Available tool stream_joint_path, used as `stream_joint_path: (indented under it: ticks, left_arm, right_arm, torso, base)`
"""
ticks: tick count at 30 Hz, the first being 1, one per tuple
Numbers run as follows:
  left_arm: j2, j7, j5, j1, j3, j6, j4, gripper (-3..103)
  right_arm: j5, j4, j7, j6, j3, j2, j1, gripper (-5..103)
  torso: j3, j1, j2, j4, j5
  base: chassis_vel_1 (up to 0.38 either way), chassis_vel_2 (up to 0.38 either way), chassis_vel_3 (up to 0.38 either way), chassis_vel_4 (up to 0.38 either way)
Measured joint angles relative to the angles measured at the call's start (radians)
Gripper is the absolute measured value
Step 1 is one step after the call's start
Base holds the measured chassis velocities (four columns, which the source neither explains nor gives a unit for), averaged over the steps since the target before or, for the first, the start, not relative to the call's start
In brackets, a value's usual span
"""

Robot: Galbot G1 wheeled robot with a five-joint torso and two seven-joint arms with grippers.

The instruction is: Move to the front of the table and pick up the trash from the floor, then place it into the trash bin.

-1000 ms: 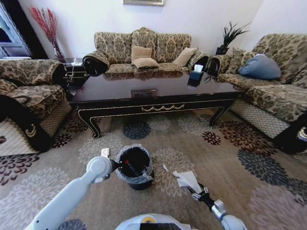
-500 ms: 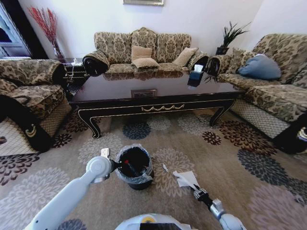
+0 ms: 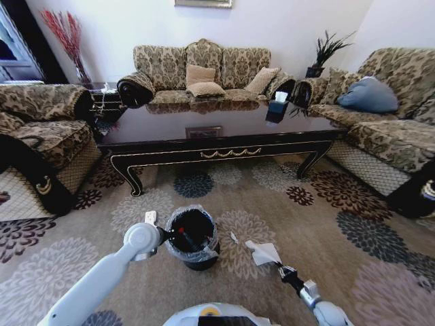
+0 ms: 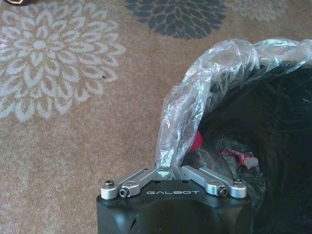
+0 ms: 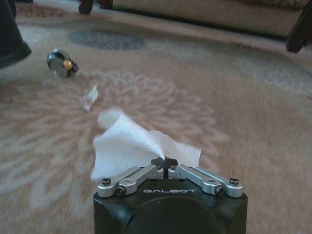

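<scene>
Three patterned sofas (image 3: 194,71) ring table (image 3: 217,129); flowered carpet (image 3: 353,224).

My right gripper (image 5: 165,163) sits low over the carpet (image 5: 253,112), its black fingertips pinched together on the near edge of a crumpled white paper sheet (image 5: 129,144) — the sheet's far side curls up off the floor. Beyond it lies a small clear-white scrap (image 5: 89,97), and farther off a shiny round bit (image 5: 61,63), both on the pale flower print. I can make out dark furniture legs (image 5: 298,34) at the back edge.
</scene>
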Motion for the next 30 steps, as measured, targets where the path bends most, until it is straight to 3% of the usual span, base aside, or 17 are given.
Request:
stream_joint_path:
  ticks: [10,20,30]
  left_arm:
    - [-0.036,-0.004,0.01,-0.045,0.074,0.0,0.001,0]
    - [-0.114,-0.019,0.026,-0.185,0.278,0.0,0.052,0]
    - [-0.206,-0.037,0.005,-0.347,0.456,0.0,0.148,0]
  right_arm:
    - [0.059,0.221,0.008,-0.01,0.107,-0.057,-0.102,0]
    - [0.113,0.629,0.024,-0.04,0.292,-0.114,-0.287,0]
    - [0.128,0.924,0.062,-0.101,0.337,-0.151,-0.286,0]
  torso:
    - [0.0,0.0,0.0,0.0,0.0]
    - [0.0,0.0,0.0,-0.0001,-0.0001]
    - [0.0,0.0,0.0,0.0,0.0]
  base:
    - [0.0,0.0,0.0,0.0]
    - [0.0,0.0,0.0,0.0]
    - [0.0,0.0,0.0,0.0]
